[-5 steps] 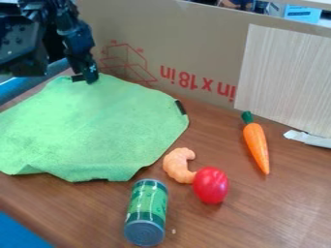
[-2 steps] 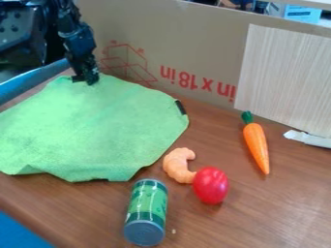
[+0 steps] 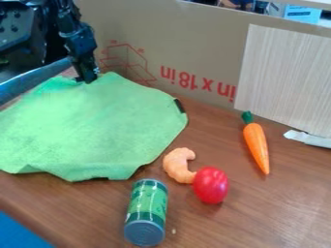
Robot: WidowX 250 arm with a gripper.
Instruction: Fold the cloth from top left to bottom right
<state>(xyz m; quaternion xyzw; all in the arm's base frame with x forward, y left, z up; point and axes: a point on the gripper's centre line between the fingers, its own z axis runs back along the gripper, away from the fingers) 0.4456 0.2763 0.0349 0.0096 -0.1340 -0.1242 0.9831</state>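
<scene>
The cloth (image 3: 94, 128) lies spread, 0 folds made; the whole fold is left. The gripper (image 3: 86, 79) is at its far edge, whether clamped I cannot tell.

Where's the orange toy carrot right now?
In the camera view, the orange toy carrot lies on the right side, beyond the red oval toy.

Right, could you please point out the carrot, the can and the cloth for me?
Carrot (image 3: 257, 143): camera view, on the orange body.
Can (image 3: 148, 202): camera view, on its green side.
Cloth (image 3: 90, 128): camera view, on the middle of its upper face.
</scene>
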